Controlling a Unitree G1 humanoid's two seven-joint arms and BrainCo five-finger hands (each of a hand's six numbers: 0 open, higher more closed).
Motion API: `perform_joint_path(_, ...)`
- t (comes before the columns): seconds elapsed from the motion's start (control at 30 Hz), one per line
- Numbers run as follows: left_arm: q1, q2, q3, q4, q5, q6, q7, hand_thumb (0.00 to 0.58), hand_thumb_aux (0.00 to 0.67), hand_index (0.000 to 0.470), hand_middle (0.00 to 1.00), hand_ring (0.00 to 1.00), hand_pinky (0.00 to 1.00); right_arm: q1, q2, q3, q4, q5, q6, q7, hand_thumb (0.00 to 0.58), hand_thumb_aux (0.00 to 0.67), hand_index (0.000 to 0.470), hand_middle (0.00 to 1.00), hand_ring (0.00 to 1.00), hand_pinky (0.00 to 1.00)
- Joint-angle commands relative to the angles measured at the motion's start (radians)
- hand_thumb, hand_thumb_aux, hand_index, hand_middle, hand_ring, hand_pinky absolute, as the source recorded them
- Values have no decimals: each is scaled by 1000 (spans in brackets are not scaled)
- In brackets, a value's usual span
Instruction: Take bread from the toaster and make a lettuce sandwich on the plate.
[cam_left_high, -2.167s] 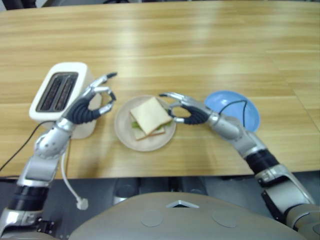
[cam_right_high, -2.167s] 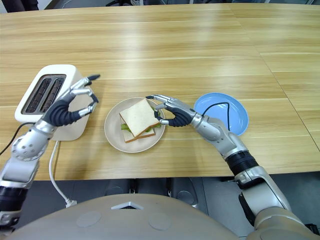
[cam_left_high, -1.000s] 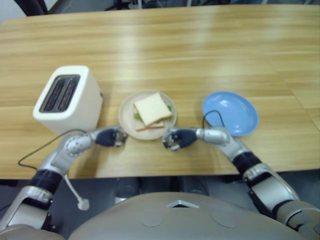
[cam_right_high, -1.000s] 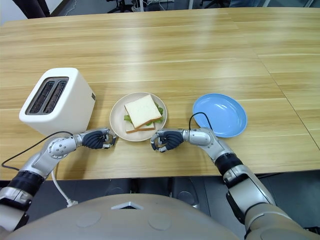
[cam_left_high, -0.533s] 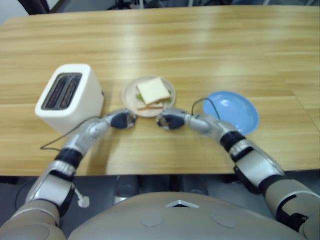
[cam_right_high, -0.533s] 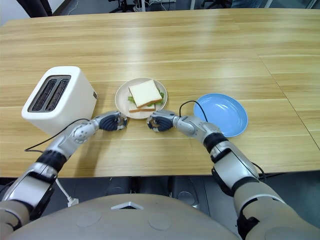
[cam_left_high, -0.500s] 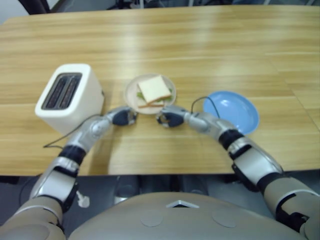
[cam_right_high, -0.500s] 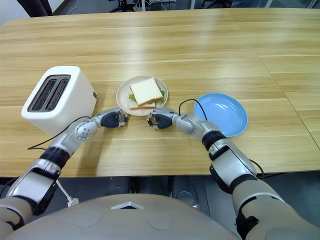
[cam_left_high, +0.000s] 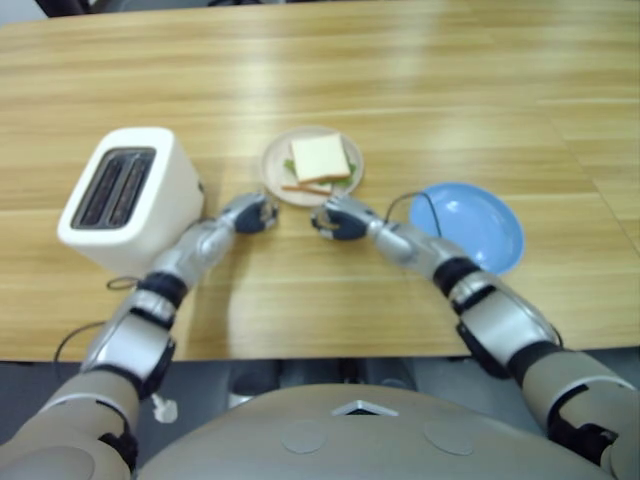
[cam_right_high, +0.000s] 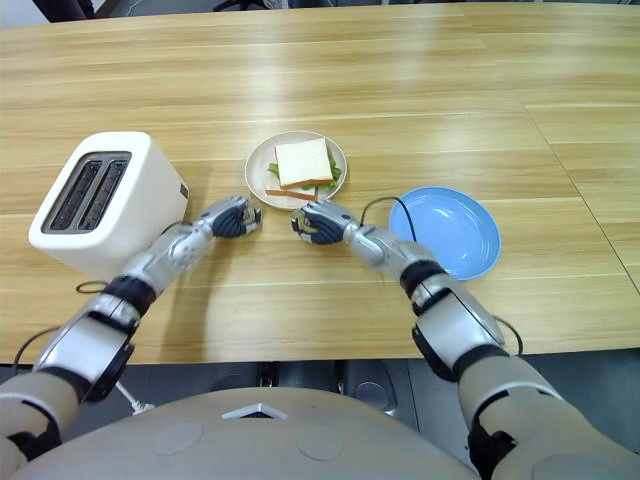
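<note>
The sandwich (cam_right_high: 303, 163) sits assembled on the beige plate (cam_right_high: 258, 158): a top slice over a bottom slice, with lettuce (cam_right_high: 335, 174) showing at the edges. The plate lies just beyond both robot hands, centred on the gap between them. The left robot hand (cam_right_high: 232, 217) and the right robot hand (cam_right_high: 318, 222) are low at the surface (cam_right_high: 420, 90), against the plate's closer rim, pushing it away. On each, the fingers are curled in and grasp nothing. The toaster (cam_right_high: 95, 195) stands outboard of the left robot hand, with no bread rising above its slots. An empty blue plate (cam_right_high: 470, 240) lies outboard of the right robot hand. Judged from this layout, the build is complete and only the closing step is left — the next move calls for drawing both robot hands away.
</note>
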Motion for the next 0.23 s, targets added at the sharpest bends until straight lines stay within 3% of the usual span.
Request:
perform_joint_path(0.03,211,57,67,-298,-173,-68,-101,580,670,460,1000,1000,1000,165,-9,-108,-183,286,-138,110,580,670,460,1000,1000,1000)
perform_joint_path(0.17,395,27,158,-558,-370,-146,-100,580,670,460,1000,1000,1000,326,-2,-178,-356,520,-176,194,580,670,460,1000,1000,1000)
perform_joint_path(0.23,443,-3,170,-615,-456,-133,-124,580,652,447,945,945,945,360,4,-205,-403,590,-157,229,580,670,460,1000,1000,1000)
